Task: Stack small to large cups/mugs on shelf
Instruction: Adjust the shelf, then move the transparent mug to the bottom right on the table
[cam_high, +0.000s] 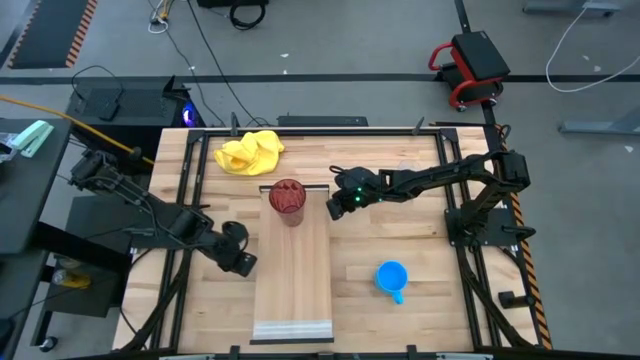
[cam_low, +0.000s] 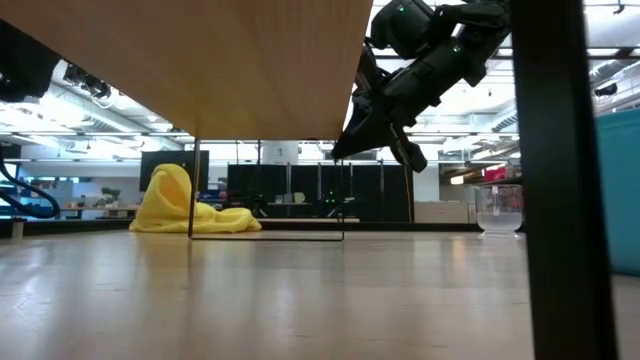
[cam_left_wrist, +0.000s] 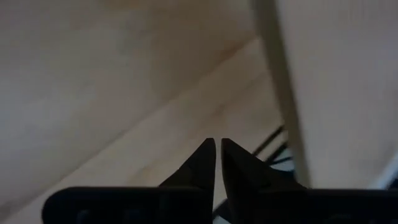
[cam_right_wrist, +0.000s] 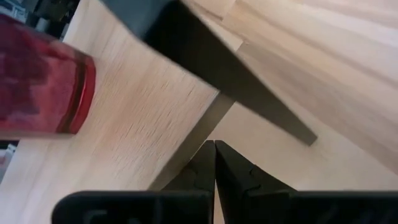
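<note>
The dark red ribbed tumbler stands upright on the far end of the pale shelf; it also shows in the right wrist view. The blue mug stands on the table right of the shelf. The clear glass cup stands on the table in the low view. My right gripper is shut and empty, in the air beside the shelf's right edge, right of the tumbler. My left gripper is shut and empty, left of the shelf.
A yellow cloth lies at the table's far edge, behind the shelf. The shelf stands raised on thin wire legs. A dark upright post stands close before the low camera. Bare tabletop lies between the shelf and the mug.
</note>
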